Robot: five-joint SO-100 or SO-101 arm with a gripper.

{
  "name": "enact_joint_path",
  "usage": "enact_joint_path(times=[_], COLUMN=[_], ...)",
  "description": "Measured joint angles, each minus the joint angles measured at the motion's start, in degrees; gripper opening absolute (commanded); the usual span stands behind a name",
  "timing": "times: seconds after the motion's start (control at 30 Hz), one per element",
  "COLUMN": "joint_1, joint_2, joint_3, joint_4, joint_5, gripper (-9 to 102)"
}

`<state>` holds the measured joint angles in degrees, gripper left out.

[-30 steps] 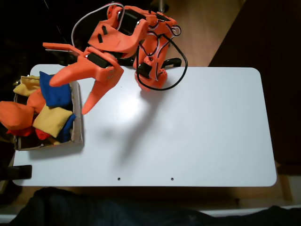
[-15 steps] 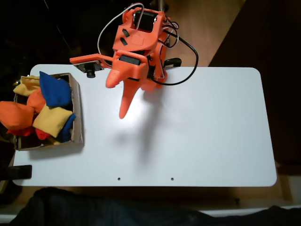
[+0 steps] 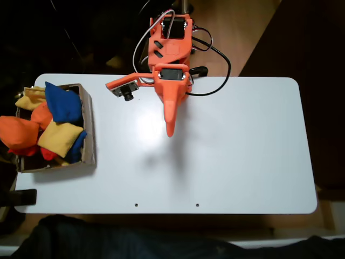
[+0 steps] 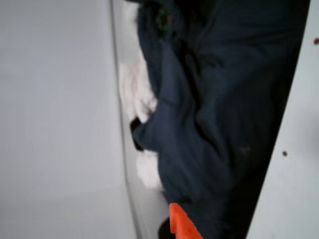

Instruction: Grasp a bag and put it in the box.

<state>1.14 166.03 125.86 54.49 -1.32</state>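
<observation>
Bag [image 3: 19, 133], bright orange, is seen slumped over the left wall of the box [image 3: 89, 129] at the frame's left edge. End effector [image 3: 170, 129] is held open and empty above the bare tabletop [image 3: 242, 145], upper centre.

fixed view overhead, wrist view blurred, close

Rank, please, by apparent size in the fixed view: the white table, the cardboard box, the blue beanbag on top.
1. The white table, by far the largest.
2. The cardboard box, partly hidden by its contents.
3. The blue beanbag, smallest.
</observation>
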Motion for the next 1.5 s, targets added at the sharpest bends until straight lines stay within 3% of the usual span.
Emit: enact_joint_path(times=[0.1, 0.33, 0.43, 0.6, 1.5], joint_1=[-0.97, -2.55, -3.08, -3.16, -3.52], joint_2=[2.02, 5.62, 6.59, 8.7, 21.09], joint_3=[3.16, 9.14, 10.11, 12.48, 29.0], joint_4=[-1.49, -4.31, -4.31, -4.22, 2.02], joint_5=[-0.44, -0.62, -0.62, -1.32, -3.08], gripper=[38, 34, 17, 1, 0])
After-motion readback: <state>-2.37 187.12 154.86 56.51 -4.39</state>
